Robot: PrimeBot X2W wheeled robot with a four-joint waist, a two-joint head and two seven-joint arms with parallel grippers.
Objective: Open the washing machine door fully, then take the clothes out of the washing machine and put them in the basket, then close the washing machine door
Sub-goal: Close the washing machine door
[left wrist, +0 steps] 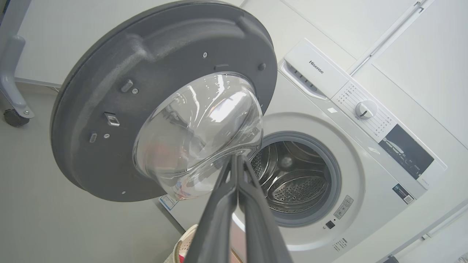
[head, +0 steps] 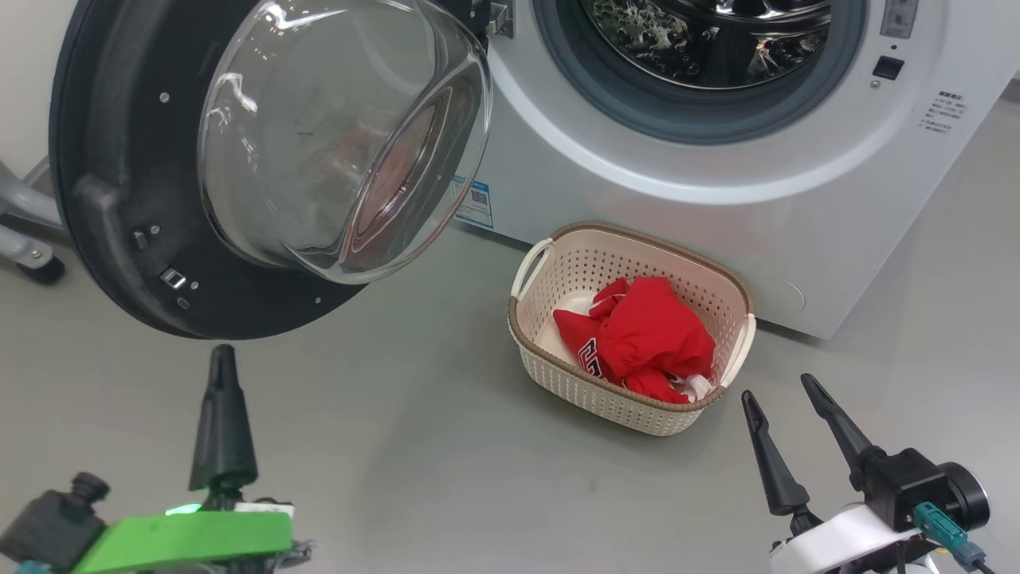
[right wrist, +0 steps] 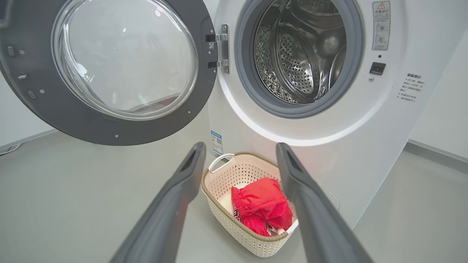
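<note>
The washing machine door [head: 119,199] stands swung wide open to the left, its glass bowl [head: 343,135] bulging out. The white washing machine [head: 717,183] shows a bare steel drum [right wrist: 299,51]. The red clothes [head: 641,335] lie bunched in the cream basket [head: 558,375] on the floor in front of the machine. My left gripper [head: 223,355] is shut and holds nothing, low and just below the door's bottom edge; its fingers [left wrist: 237,204] are pressed together. My right gripper [head: 777,387] is open and empty, just right of the basket and in front of it.
Grey floor [head: 398,446] spreads in front of the machine. A grey wheeled stand [head: 32,255] sits at the far left behind the door. The machine's control panel with a dial [left wrist: 365,109] is up top. A white wall [left wrist: 420,47] is behind.
</note>
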